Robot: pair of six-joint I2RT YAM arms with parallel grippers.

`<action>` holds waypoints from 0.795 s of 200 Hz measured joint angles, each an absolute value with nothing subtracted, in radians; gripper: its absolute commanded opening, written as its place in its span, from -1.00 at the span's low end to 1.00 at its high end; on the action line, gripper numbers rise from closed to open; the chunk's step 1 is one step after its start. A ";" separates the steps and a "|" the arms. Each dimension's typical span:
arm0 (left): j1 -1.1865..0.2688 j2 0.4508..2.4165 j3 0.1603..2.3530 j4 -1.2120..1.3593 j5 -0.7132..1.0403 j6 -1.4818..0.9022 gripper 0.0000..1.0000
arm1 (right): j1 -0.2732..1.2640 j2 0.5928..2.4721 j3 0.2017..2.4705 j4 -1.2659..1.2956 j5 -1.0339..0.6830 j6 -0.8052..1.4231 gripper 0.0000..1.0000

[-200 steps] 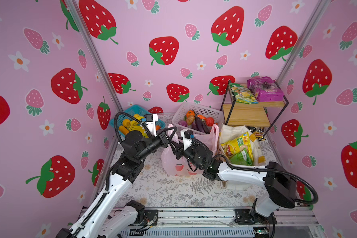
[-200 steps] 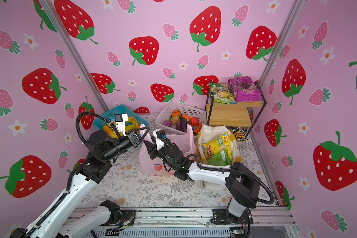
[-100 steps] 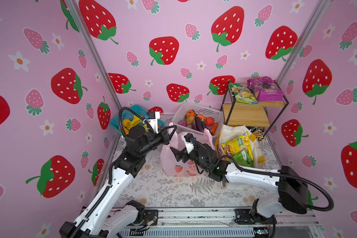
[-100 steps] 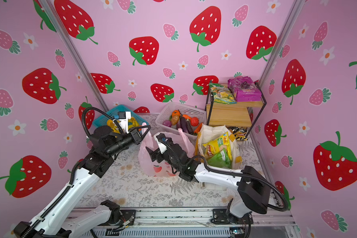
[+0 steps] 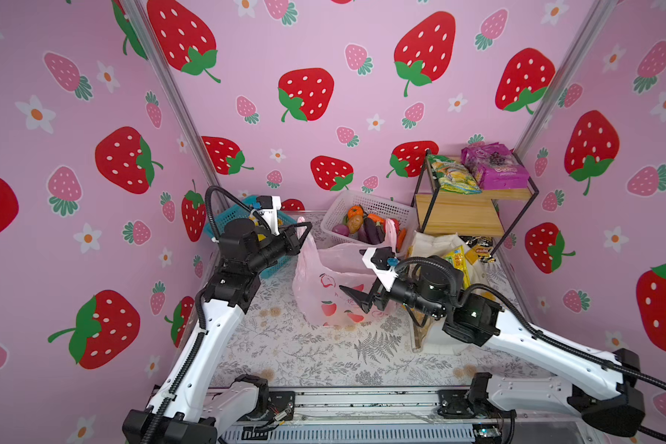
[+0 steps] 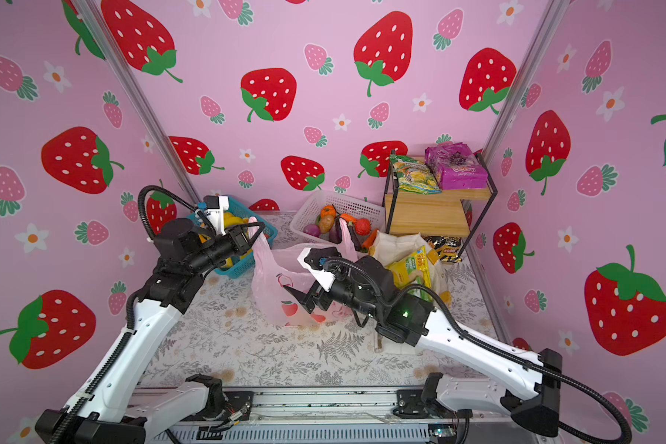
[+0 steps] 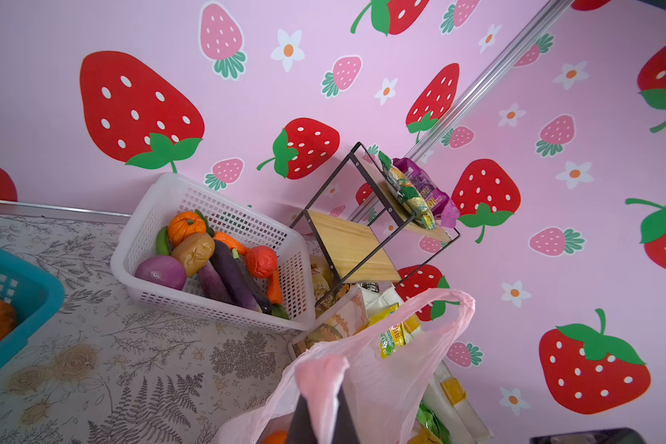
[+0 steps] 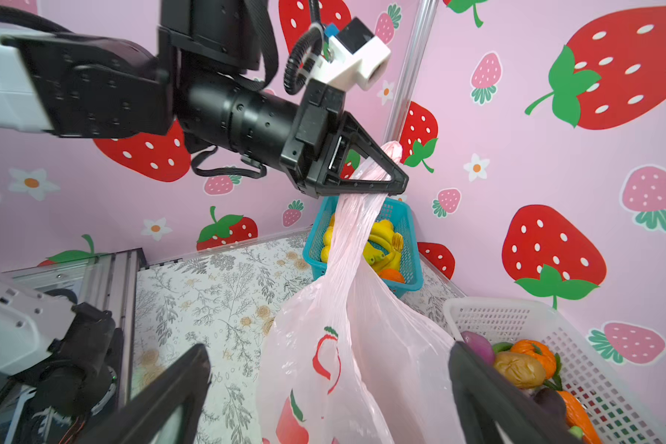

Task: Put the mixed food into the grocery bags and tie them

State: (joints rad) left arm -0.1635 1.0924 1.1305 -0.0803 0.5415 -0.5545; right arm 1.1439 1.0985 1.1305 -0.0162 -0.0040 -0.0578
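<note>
Grocery bags stand near the middle of the bench [image 5: 323, 357], and neither is tied. The white tote [image 5: 433, 244], the larger of the 2, sits to the right in both top views. A yellow crisp packet [image 5: 456, 261] pokes from its mouth with a green snack packet [image 7: 431, 423] beside it. Just beside the tote, the pink carrier bag [image 5: 323, 280] sags open, and the left wrist view shows an orange item [image 7: 275, 438] low inside it. Behind them, the white basket [image 5: 373, 205] holds toy vegetables and the blue basket [image 8: 410, 250] holds yellow toy fruit. Filling may therefore not be over, and both knots are judged still to come.

The left claw [image 8: 400, 180] is clamped on 1 loop handle [image 8: 358, 230] of the pink bag and draws it taut toward the blue basket. The other handle [image 5: 391, 230] stands loose by the white basket. The right claw [image 5: 358, 298] is spread wide and holds nothing, hovering before the bag's printed front.

Against the frame 1 second back, the right claw has risen and moved from the bag's mouth, where it sat close to the left claw, to before the bag's printed front. Its jaws now stand wider. The left claw has pulled back, stretching its handle.
</note>
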 measured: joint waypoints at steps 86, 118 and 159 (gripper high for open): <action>-0.084 1.118 1.131 -0.070 0.613 -0.584 -1.00 | 0.655 1.003 0.913 0.073 -0.249 0.078 0.80; -0.073 1.135 1.131 -0.071 0.638 -0.591 -1.00 | 0.608 1.116 0.871 0.194 -0.363 0.097 0.50; -0.059 1.147 1.151 -0.073 0.657 -0.591 -1.00 | 0.593 1.230 0.868 0.342 -0.424 0.138 -0.28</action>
State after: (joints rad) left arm -0.0589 1.1465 1.1515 -0.0731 0.6567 -0.5915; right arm 0.5926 1.2297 0.8680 0.3420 -0.4244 0.1379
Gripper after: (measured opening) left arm 0.045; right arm 0.432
